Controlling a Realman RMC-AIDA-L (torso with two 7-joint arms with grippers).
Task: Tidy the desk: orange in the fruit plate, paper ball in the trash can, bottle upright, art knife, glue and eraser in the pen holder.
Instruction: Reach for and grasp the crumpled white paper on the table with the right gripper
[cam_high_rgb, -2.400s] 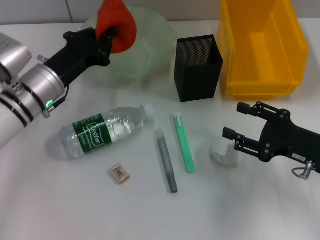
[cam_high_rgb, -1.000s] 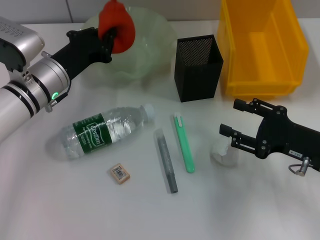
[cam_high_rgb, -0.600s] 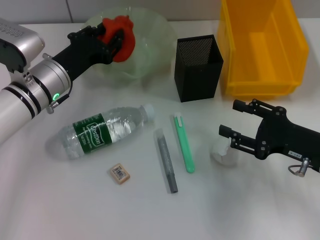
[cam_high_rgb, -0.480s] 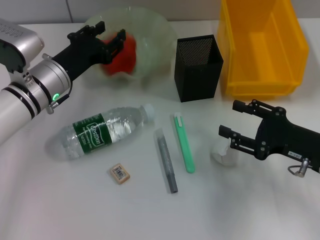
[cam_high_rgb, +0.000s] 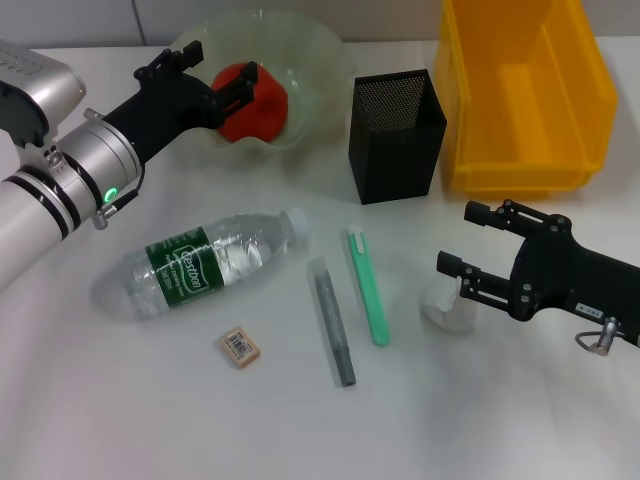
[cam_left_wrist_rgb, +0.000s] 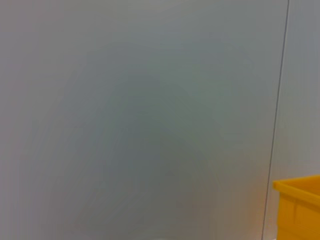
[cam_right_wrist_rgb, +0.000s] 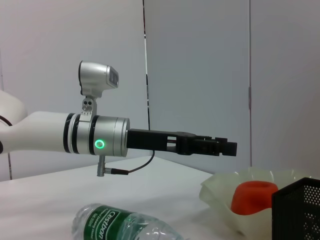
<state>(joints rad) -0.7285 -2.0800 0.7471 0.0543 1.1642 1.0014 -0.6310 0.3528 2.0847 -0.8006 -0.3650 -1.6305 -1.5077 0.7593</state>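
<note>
White tabletop fills the head view: a round red-orange orange (cam_high_rgb: 254, 102) sits in the pale-green scalloped fruit plate (cam_high_rgb: 320, 60) at upper left, the left gripper (cam_high_rgb: 207, 83) spread wide just above it. At lower right the right gripper (cam_high_rgb: 455, 258), jaws wide, flanks a crumpled white paper ball (cam_high_rgb: 447, 311). A clear green-labelled bottle (cam_high_rgb: 200, 264) lies on its side, cap toward upper right. The right wrist view shows the orange (cam_right_wrist_rgb: 252, 195) low in the plate (cam_right_wrist_rgb: 216, 192).

White desk (cam_high_rgb: 150, 400). Far side: fruit plate (cam_high_rgb: 320, 60), pen holder (cam_high_rgb: 397, 135), trash can (cam_high_rgb: 525, 95). Nearer: bottle (cam_high_rgb: 205, 262) on its side, cap toward centre; eraser (cam_high_rgb: 240, 346) just below it; grey glue stick (cam_high_rgb: 331, 320) beside green art knife (cam_high_rgb: 368, 287), roughly parallel; paper ball (cam_high_rgb: 447, 312) to their right.
</note>
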